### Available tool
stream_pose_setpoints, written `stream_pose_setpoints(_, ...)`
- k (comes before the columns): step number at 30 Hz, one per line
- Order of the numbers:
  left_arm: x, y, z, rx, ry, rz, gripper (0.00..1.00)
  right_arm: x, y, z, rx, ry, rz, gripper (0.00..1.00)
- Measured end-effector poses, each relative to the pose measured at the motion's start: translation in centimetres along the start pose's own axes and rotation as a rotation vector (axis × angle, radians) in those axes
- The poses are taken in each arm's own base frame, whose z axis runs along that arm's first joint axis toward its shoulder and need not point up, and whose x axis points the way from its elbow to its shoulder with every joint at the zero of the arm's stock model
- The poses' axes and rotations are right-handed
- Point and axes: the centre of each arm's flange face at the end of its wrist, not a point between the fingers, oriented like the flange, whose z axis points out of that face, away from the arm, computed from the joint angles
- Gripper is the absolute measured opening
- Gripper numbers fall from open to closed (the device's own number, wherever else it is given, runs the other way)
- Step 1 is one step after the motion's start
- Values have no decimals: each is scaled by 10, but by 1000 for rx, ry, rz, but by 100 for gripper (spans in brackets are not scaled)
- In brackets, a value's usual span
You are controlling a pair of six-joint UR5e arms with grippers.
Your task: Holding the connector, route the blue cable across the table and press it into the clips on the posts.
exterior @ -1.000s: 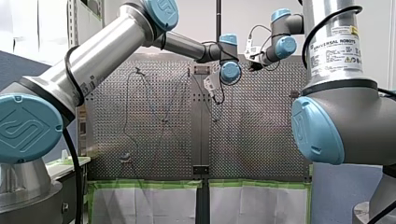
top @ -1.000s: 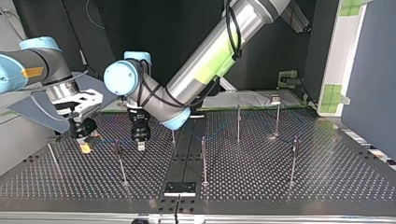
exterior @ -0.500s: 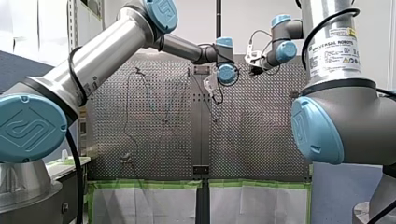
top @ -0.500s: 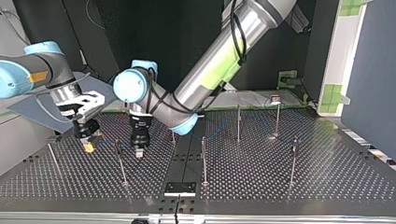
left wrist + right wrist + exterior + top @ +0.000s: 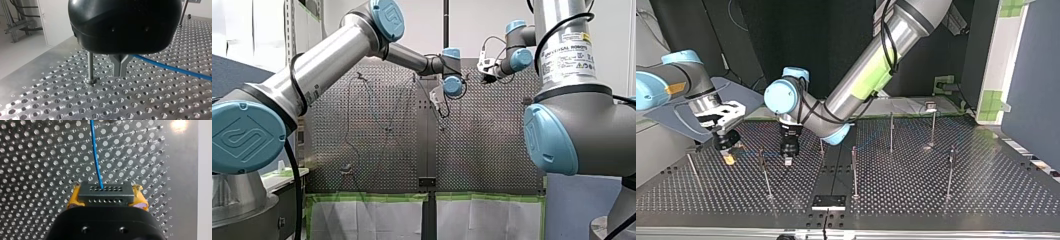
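Routing step: connector [image 5: 105, 193] clamped in right tool [image 5: 107, 199], blue cable [image 5: 95, 152] leading from connector over worktop [image 5: 37, 170] to left tool [image 5: 120, 72], closed, beside post [image 5: 90, 67]; next, probably, pressing cable into clip.

Your left arm [image 5: 327, 55] is a fat silver tube with sky-blue joint caps, each embossed with a looping logo. A black cable hugs the tube, and the top view picks up a pale green strip along it. Now your right arm [image 5: 569, 95]: silver column, white UNIVERSAL ROBOTS label with yellow warning triangles, grey joint housing, blue cap, black cable on top. On the left pincer [image 5: 120, 73] you've got a glossy black rounded body, two small screw holes and tapered metal fingers [image 5: 121, 63]. The right pincer [image 5: 107, 195] shows a black body, two screw holes and yellow pads [image 5: 72, 201].
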Motion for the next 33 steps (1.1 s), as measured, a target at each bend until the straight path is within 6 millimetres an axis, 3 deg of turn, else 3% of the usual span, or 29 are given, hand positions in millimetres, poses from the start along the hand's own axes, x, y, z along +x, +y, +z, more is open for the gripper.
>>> stream_pose_setpoints(1, 0, -1, -1, 0, 3, 1, 27, 0, 0, 0, 1, 0, -1, 0)
stream_pose_setpoints(2, 1, -1, -2, 0, 6, 2, 27, 0, 0, 0, 2, 0, -1, 0)
stream_pose_setpoints(3, 2, -2, -3, -1, 11, 4, 38, 1, 0, 0, 3, 1, -2, 0)
stream_pose_setpoints(4, 2, -2, -4, -1, 16, 5, 56, 1, 0, 0, 5, 3, -3, 0)
stream_pose_setpoints(5, 3, -3, -5, -2, 20, 6, 56, 1, 1, 0, 6, 3, -3, 0)
stream_pose_setpoints(6, 4, -3, -7, -4, 27, 7, 70, 1, 1, 0, 8, 4, -4, 0)
stream_pose_setpoints(7, 4, -3, -8, -5, 32, 7, 95, 2, 1, 0, 9, 4, -4, 0)
stream_pose_setpoints(9, 5, -3, -10, -11, 46, 9, 100, 2, 1, 1, 11, 5, -5, 0)
stream_pose_setpoints(20, 2, -3, -28, -87, 88, 27, 100, 2, 1, 1, 13, 5, -7, 0)
stream_pose_setpoints(33, -3, -25, -68, -109, 159, 62, 100, 1, 1, 1, 13, 3, -4, 0)
